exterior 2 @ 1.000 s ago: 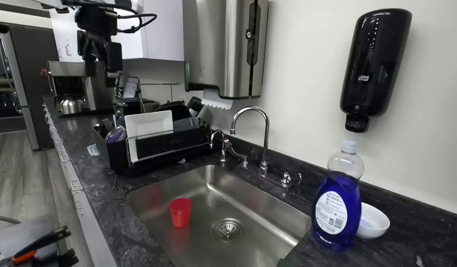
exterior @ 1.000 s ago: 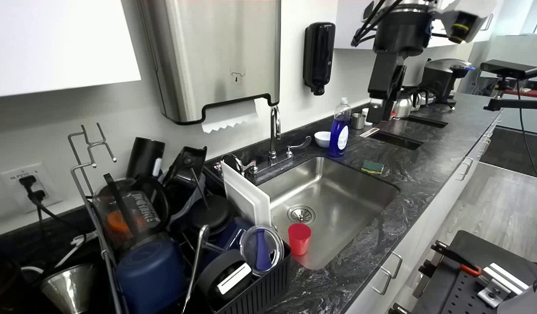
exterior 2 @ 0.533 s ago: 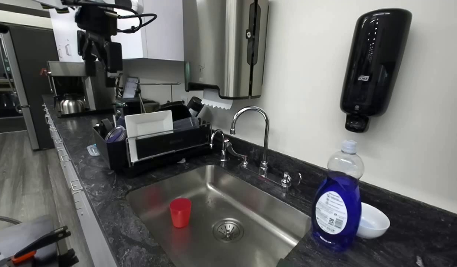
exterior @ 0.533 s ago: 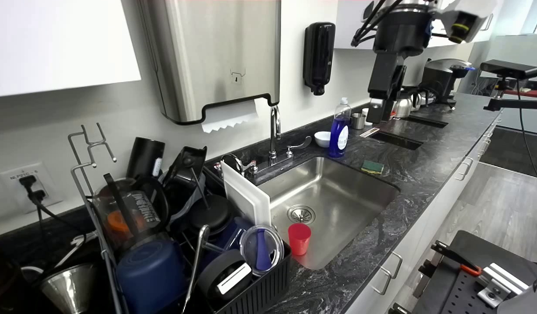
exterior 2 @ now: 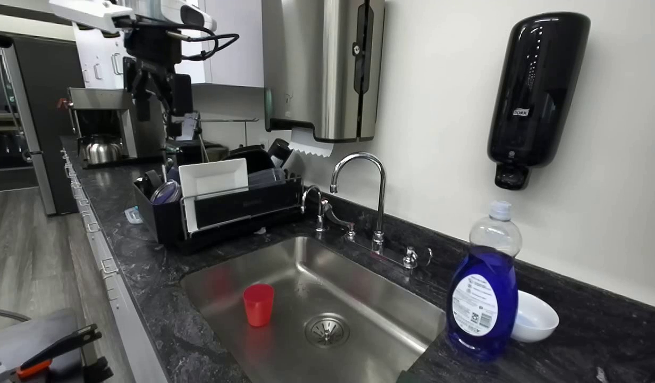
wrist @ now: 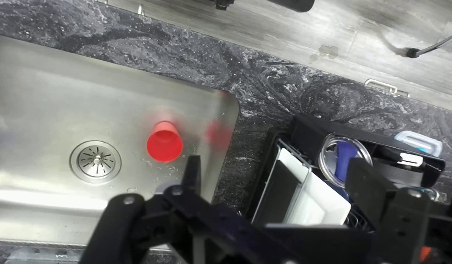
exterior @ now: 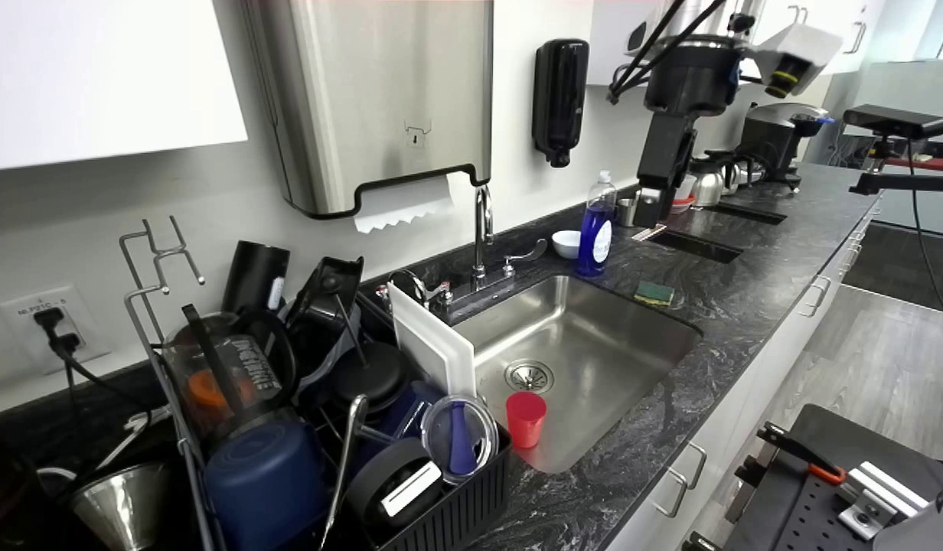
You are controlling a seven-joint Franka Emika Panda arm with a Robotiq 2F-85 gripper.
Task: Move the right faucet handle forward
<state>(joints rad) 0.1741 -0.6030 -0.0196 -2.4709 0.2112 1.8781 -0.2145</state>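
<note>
Hanging high above the bench (wrist: 262, 84), near sink (wrist: 46, 110) and rack (exterior 2: 253, 204), the end effector (wrist: 273, 163) holds its fingers (wrist: 192, 176) wide apart, clasping nothing, presumably because the reach is not yet done. The right handle (exterior 2: 411, 259) sits behind the sink, between spout (exterior 2: 381, 207) and soap (exterior 2: 484, 287), well apart from those fingers. It seems to point along the wall (exterior 2: 439, 159), though it shows too small to be sure. Soap likely stands there for handy washing, and could crowd a push from that side.

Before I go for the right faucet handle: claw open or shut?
Open: in the wrist view the claw has its fingers wide apart, gripping nothing; the white plate shows through the gap.
</note>
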